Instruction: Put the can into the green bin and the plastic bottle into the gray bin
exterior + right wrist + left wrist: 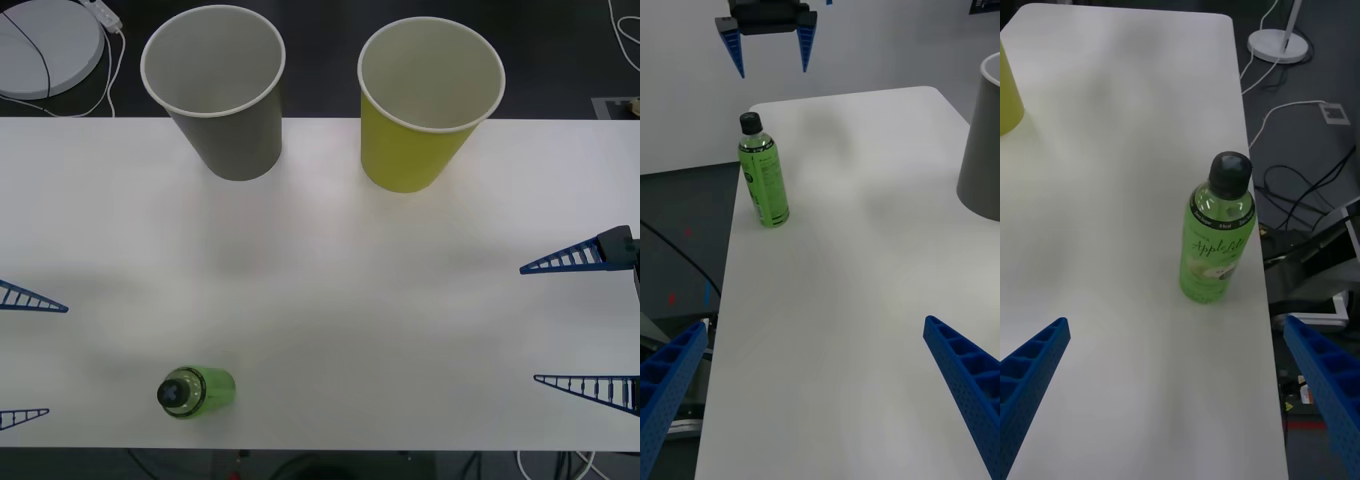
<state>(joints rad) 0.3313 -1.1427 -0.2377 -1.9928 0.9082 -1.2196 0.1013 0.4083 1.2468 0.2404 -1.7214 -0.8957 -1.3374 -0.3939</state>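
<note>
The plastic bottle [195, 390] stands upright near the bench [330, 300] front edge; the left gripper [25, 355] and right gripper [580, 325] hover with fingers apart, holding nothing.

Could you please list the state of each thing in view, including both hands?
Bottle: upright, capped, near the table's front edge, not held.
Gray bin: upright, nothing seen inside.
Green bin: upright, nothing seen inside.
Left hand: open, holding nothing.
Right hand: open, holding nothing.

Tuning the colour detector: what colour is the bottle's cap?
Black, above a translucent green bottle; the cap shows best in the left wrist view.
</note>
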